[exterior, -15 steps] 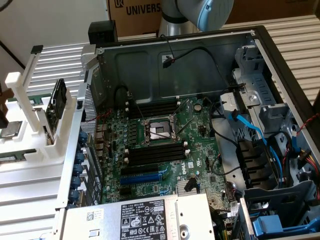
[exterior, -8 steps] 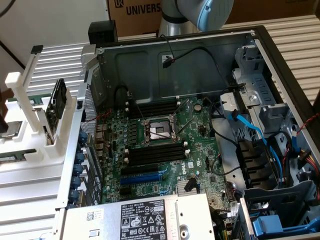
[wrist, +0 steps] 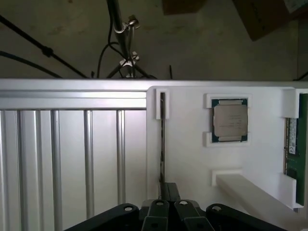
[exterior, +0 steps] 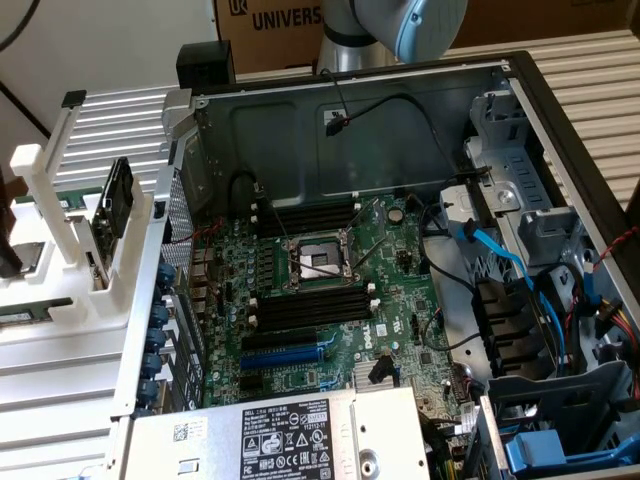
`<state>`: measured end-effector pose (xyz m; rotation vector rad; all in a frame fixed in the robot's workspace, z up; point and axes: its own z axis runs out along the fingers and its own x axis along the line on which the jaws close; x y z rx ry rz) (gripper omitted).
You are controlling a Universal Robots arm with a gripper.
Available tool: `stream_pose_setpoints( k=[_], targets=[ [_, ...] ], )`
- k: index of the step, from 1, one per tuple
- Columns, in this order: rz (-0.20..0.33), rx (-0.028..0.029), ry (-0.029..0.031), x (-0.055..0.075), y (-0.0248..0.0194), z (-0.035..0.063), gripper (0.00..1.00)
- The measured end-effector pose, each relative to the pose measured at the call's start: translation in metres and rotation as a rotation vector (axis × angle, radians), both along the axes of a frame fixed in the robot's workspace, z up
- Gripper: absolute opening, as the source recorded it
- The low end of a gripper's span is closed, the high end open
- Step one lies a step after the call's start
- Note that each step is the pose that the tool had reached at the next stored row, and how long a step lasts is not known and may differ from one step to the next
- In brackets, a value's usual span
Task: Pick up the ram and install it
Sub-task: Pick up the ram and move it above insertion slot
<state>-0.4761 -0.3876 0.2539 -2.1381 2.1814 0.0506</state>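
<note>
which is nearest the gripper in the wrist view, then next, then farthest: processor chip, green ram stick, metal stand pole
From the gripper:
1. processor chip, in its framed recess on the white holder.
2. green ram stick, at the holder's side edge.
3. metal stand pole, beyond the holder, in the background.

Exterior view: soft even light, case [exterior: 420,120] inside darker at 3 o'clock. Wrist view: white fixture [wrist: 187,154] bright, floor [wrist: 216,48] dim.
</note>
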Motion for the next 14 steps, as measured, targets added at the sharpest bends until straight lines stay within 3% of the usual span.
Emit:
stream_pose_setpoints(
  k=[10,14],
  targets=[
    [0.0,0.017,-0.001,0.0,-0.004,-0.0183,0.1],
    [0.0,0.0275,-0.0009,0.0,-0.0045,-0.0257,0.1]
  ],
)
